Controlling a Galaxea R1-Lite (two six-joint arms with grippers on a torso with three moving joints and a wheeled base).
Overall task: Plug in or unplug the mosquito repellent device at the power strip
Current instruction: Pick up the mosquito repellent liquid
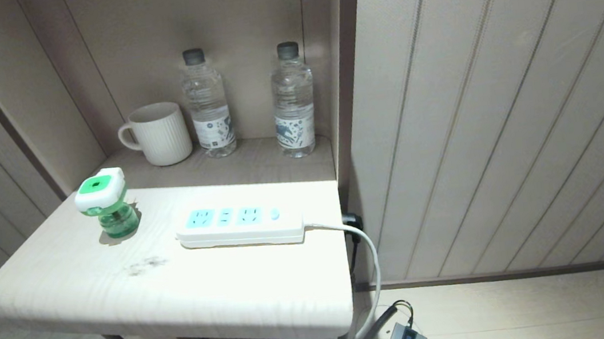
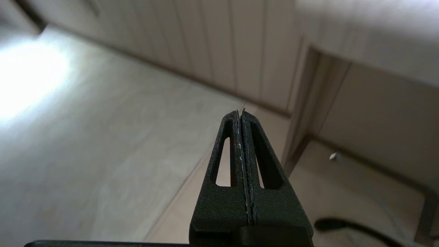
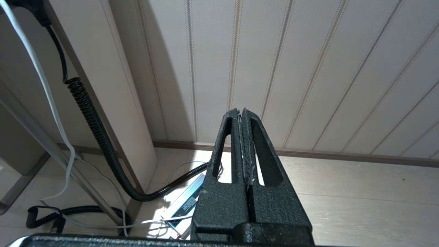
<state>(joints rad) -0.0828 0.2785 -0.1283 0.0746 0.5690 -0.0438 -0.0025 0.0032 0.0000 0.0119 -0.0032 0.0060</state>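
The mosquito repellent device [image 1: 105, 205], a green liquid bottle under a white-and-green head, stands upright on the pale table [image 1: 178, 288], at the left, apart from the power strip. The white power strip [image 1: 240, 226] lies flat to its right, its pale blue sockets bare, its white cord [image 1: 366, 248] dropping off the table's right edge. Neither arm shows in the head view. My left gripper [image 2: 240, 112] is shut on nothing, low beside the table, over the floor. My right gripper [image 3: 240, 110] is shut too, empty, facing the panelled wall near the floor.
A white ribbed mug [image 1: 159, 134] and two clear water bottles [image 1: 208, 109] [image 1: 293, 98] stand in the niche behind the table. Black corrugated hose [image 3: 92, 123], loose cables and a blue-labelled power adapter [image 3: 187, 204] lie on the floor under the table's right side.
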